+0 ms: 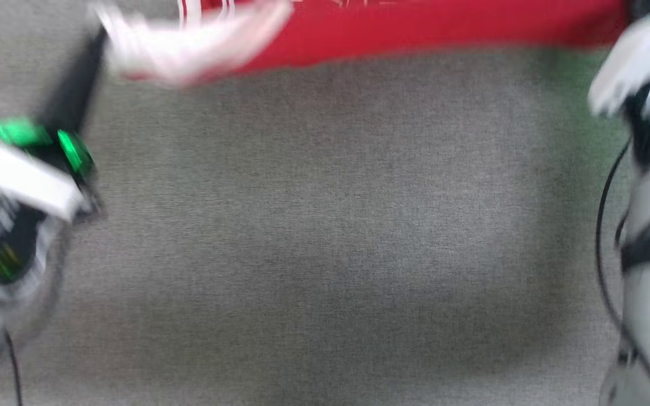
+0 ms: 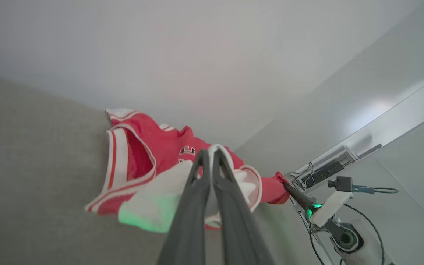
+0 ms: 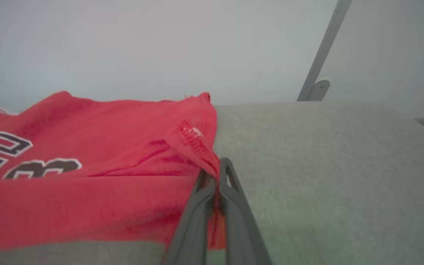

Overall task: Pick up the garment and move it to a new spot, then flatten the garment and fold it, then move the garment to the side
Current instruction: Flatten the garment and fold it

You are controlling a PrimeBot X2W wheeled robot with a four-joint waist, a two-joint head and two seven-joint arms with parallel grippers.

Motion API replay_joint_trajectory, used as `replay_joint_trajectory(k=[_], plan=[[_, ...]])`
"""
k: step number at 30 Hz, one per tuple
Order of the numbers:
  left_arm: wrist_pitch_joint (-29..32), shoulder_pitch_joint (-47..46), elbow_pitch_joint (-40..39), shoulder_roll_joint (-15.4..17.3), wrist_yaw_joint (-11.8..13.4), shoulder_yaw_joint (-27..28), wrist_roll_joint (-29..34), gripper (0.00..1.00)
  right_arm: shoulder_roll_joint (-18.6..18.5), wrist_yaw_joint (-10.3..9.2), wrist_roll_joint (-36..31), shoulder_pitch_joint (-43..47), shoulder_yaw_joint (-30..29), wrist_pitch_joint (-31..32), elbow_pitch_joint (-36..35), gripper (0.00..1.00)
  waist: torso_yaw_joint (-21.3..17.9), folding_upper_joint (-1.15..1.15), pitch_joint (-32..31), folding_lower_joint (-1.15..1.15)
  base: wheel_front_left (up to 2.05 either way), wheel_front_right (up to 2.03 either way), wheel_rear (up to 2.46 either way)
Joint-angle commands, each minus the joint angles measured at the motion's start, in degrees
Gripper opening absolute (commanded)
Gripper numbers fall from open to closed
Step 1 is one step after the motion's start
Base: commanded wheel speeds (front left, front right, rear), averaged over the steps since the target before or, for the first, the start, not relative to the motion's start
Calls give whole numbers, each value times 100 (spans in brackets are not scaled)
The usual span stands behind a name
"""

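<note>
Two thin pinches hold the garment (image 2: 168, 147), and each is a weak spot. On the left, the left jaws are clenched on its white sleeve (image 2: 153, 206), with the cloth bunched and a striped opening (image 2: 118, 162) gaping beside them. A sleeve gives little to pull against, so I judge that a hard tug could drag it free or twist the body instead of spreading it. Across the middle, the red cloth lies along the far part of the grey worktop (image 1: 325, 225), close to its edge in the left wrist view, and a push further out could spill it over. On the right, the right jaws are clenched on the hem corner (image 3: 197, 143) with only the seam between them, so uneven pull from the two arms would skew the shirt or slip this corner. Blur in the head view makes the lay of the cloth hard to check
</note>
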Motion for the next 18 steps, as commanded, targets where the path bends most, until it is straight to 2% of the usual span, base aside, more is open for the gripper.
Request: replay_joint_trajectory(k=[1, 7, 13, 18], plan=[[-51, 391, -157, -37, 15, 89, 112, 0, -71, -32, 199, 418, 84, 98, -259, 0, 59, 0, -112, 0, 0, 0, 0], [-57, 2264, -872, -278, 15, 622, 650, 0, -240, -32, 998, 2497, 474, 824, -1842, 0, 169, 0, -442, 0, 0, 0, 0], [-54, 3863, -1557, -344, 15, 1076, 1007, 0, -225, -32, 1611, 4411, 319, 1563, -3612, 0, 250, 0, -643, 0, 0, 0, 0], [-55, 4855, -2088, -293, 15, 1322, 1202, 0, -132, -32, 1965, 5540, 174, 1869, -4590, 0, 226, 0, -682, 0, 0, 0, 0]])
